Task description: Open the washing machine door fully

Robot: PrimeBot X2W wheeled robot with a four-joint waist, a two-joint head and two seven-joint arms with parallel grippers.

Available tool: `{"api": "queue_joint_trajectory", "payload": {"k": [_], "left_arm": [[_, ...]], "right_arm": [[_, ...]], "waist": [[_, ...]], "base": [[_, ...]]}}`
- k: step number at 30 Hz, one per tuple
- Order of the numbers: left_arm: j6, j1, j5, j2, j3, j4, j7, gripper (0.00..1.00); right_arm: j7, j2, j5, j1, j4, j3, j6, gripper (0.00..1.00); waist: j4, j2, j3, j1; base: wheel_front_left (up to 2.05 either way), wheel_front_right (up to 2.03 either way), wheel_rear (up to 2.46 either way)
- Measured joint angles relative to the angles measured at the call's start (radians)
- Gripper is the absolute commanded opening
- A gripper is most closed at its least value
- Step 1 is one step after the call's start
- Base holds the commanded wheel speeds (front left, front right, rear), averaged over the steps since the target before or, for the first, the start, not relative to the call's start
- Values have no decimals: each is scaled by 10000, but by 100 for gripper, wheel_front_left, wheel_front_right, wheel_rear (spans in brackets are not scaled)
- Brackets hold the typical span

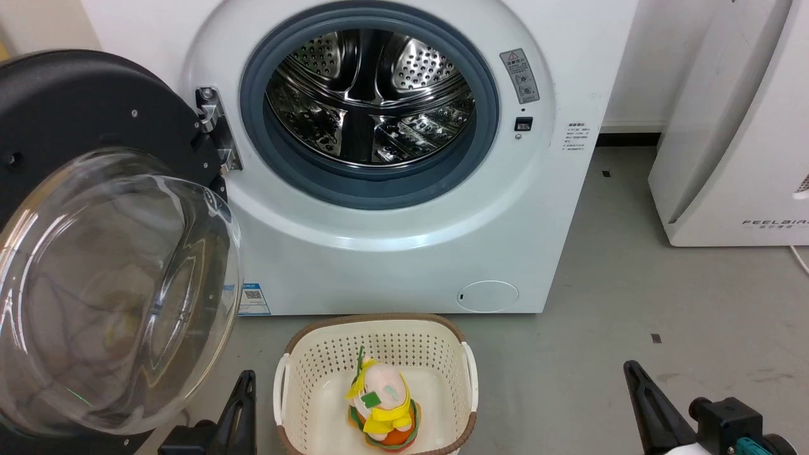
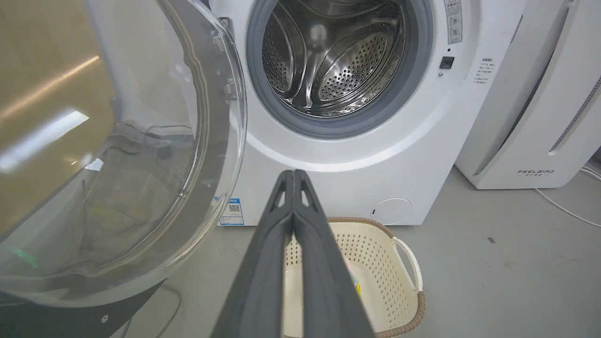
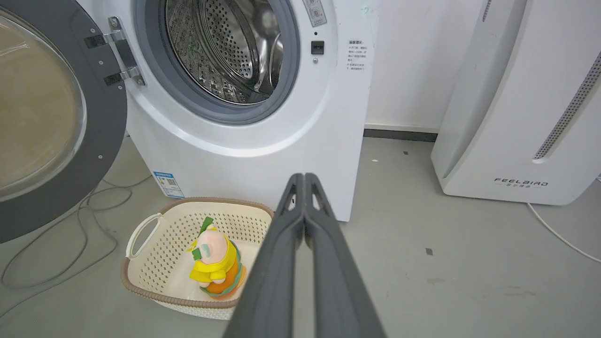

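**Washing machine door (image 1: 76, 107) swung wide; both grippers empty**

Head view: door hangs on its hinge left of the washing machine (image 1: 392, 253), drum exposed.
Left wrist view: left gripper (image 2: 294, 172) fingers pressed together, holding and touching nothing.
Right wrist view: right gripper (image 3: 304, 176) likewise closed, empty; basket (image 3: 150, 267) on the floor before the machine.

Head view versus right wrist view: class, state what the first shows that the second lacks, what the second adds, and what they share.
Head view, not the right wrist view: the left gripper and the round cap low on the washing machine.
Right wrist view, not the head view: grey cables looped on the floor.
Both: the washing machine door swung open, the steel drum, the basket holding a plush toy, the white appliance.
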Motion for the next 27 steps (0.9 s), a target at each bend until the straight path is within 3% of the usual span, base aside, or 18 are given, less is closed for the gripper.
{"api": "queue_joint_trajectory", "payload": {"k": [27], "left_arm": [[-385, -491, 660, -364, 466, -44, 598, 0]], "right_arm": [[249, 0, -213, -395, -38, 0, 0, 0]], "waist": [[31, 0, 97, 0]], "base": [[0, 0, 0]]}}
